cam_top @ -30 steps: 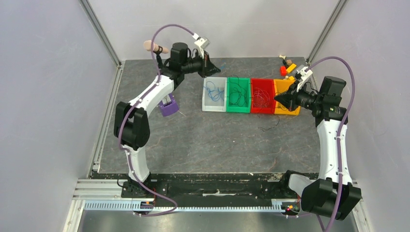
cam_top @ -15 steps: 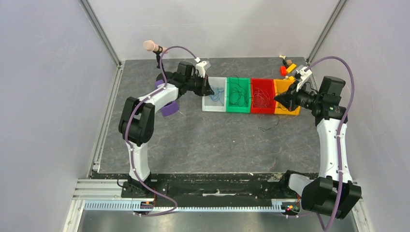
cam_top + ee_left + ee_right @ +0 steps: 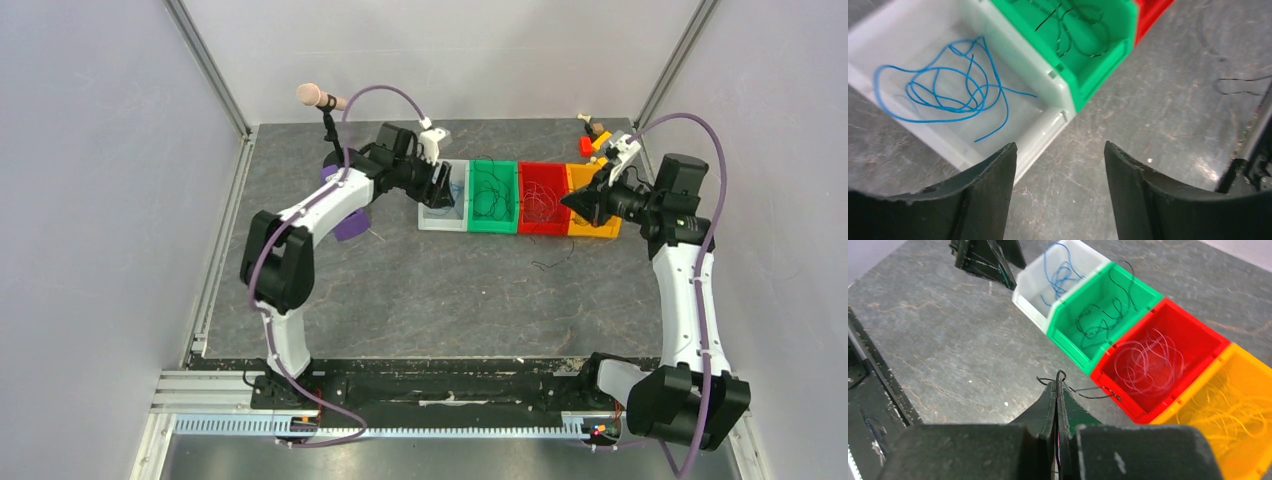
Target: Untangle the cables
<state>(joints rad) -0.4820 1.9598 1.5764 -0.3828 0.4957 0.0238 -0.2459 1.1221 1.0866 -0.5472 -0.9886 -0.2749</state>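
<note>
Readable text, labels, brands, numbers, signs: none. No lettering or marking is legible in the overhead view or in either wrist view.

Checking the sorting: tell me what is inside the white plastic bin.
Only loosely looped thin blue cable lies in the white plastic bin; the left gripper hides one corner.

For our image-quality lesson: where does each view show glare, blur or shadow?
Top view: even light, faint shadows, cables barely visible. Left wrist view: glare spots on the table, jaws dark. Right wrist view: near jaws blurred, red bin sharp.
</note>
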